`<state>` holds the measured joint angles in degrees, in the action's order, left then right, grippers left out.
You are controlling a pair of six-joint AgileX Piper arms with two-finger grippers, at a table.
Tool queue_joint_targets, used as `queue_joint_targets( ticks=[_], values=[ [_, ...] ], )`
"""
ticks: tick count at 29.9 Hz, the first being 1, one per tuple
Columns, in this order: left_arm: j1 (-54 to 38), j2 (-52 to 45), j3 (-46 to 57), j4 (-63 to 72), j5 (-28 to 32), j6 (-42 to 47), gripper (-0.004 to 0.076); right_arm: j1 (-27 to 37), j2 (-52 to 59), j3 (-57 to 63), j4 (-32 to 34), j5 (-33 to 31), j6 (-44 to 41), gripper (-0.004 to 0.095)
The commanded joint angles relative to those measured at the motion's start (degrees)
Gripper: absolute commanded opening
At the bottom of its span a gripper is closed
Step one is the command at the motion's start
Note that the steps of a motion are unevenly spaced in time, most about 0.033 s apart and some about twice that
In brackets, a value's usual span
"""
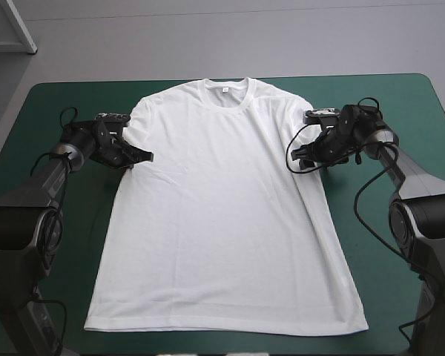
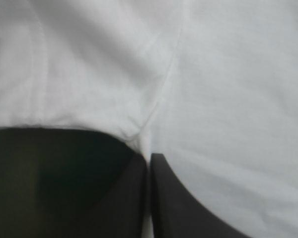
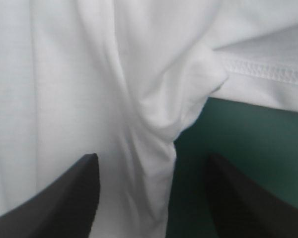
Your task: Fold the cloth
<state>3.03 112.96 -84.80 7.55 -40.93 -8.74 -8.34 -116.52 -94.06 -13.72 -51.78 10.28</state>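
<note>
Because the T-shirt is spread flat on the teal-green surface, with the collar toward the far edge and the hem toward the near edge, it can be taken at two matching places. The left gripper is set at the armpit under the left sleeve, where the sleeve seam and the side seam meet. In the left wrist view its black fingers are pressed together into one pointed arch, with only a thin white strip of cloth seen between them, so the cloth is judged to be pinched there.

The right gripper is placed at the opposite armpit, under the right sleeve. Its fingers are held wide apart, one over the white cloth and the other over the bare surface. A bunched fold of the armpit lies between them and is not yet clamped.

These two places are probably chosen because a hold at the armpit allows each side, sleeve included, to be carried inward over the body. The step in hand is judged to be the taking of the second hold; the folding itself is not yet begun. Care is needed that only the wanted layers are caught on the right side, since the cloth there is wrinkled
</note>
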Motion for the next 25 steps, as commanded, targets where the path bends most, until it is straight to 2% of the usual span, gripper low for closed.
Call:
queue_joint_targets(
  ticks=[1, 7, 16, 19, 25],
  values=[
    [0.1, -1.6, -1.0, 0.6, -0.2, 0.2, 0.0021, 0.6, 1.6, -1.8, -2.7, 0.9, 1.7, 0.0438],
    [0.1, -1.6, -1.0, 0.6, -0.2, 0.5, 0.0021, 0.6, 1.6, -2.0, -8.4, 2.9, 5.1, -0.0017],
    [0.1, -4.3, -3.6, 0.4, 0.8, 0.2, 0.0021, 0.6, 4.7, -6.7, -10.1, 3.4, 5.4, -0.0017],
    [0.1, -5.3, -7.3, -0.4, -1.8, 0.2, 0.0021, 0.6, 7.5, -10.3, -9.3, 2.2, 5.4, -0.0017],
    [0.1, -8.8, -18.7, -2.9, -7.0, 0.0, 0.0021, 0.6, 12.1, -19.7, -3.3, -2.7, 4.3, -0.0017]
  ],
)
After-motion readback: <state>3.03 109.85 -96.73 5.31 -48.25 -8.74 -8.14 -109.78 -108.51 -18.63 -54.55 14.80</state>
